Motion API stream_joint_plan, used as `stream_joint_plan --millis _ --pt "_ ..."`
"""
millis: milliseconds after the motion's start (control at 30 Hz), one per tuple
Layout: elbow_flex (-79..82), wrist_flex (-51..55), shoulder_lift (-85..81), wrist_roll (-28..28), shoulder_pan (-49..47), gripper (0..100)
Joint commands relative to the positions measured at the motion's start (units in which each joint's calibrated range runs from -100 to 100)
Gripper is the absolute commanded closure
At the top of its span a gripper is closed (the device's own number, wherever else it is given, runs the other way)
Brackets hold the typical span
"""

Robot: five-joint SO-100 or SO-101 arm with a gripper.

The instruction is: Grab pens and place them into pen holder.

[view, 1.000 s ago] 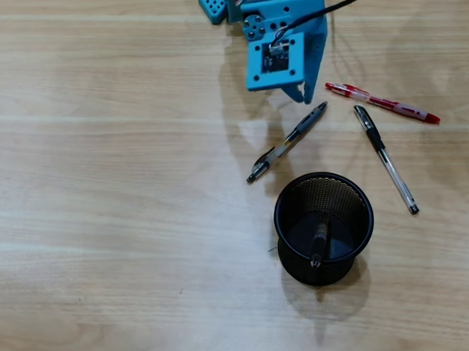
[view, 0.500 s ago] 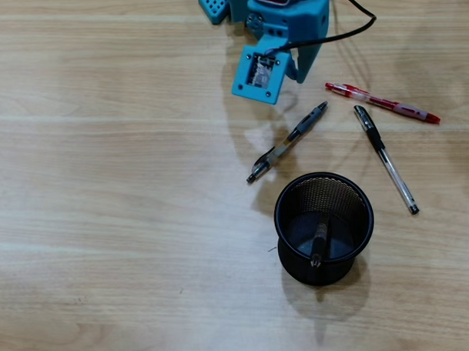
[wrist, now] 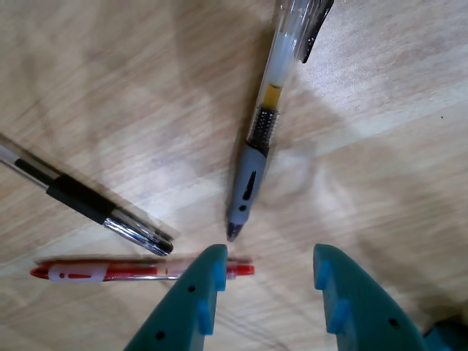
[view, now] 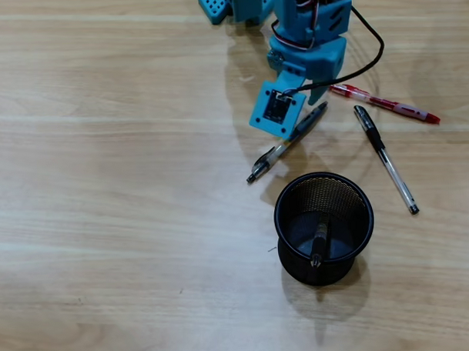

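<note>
Surface: pale wooden table [view: 104, 188].
Jaws: teal two-finger gripper [wrist: 269, 257] spread wide, empty.
Pen: grey-gripped clear pen [wrist: 256, 157] at twelve o'clock, tip between the fingertips.

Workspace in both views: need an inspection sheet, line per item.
Surface: light wood-grain table, bare apart from the job's things.
Job's things: black wire-mesh pen holder, upright, with one dark pen already inside. Three pens lie loose on the table: grey-grip clear-barrel pen, black-capped clear pen, red pen.
Clutter: nothing seen.
Grippers: teal two-finger claw, jaws apart and empty, above the table with the grey-grip pen's tip just ahead of it.
Cables: black cable looping off the blue arm, clear of the pens.
Surroundings: nothing seen beyond the table.
</note>
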Motion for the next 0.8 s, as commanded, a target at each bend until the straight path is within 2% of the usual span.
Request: stream_joint_plan --millis 0,367,600,767 --pt "-1.67 -3.48 1.99 -1.15 -0.47 85" --pt "-1.39 -5.94 6.07 -4.61 -2.21 85" --pt "6.93 -19.33 8.79 -4.77 -2.4 85" --pt "12.0 -24.43 9.3 -4.82 -2.03 85"
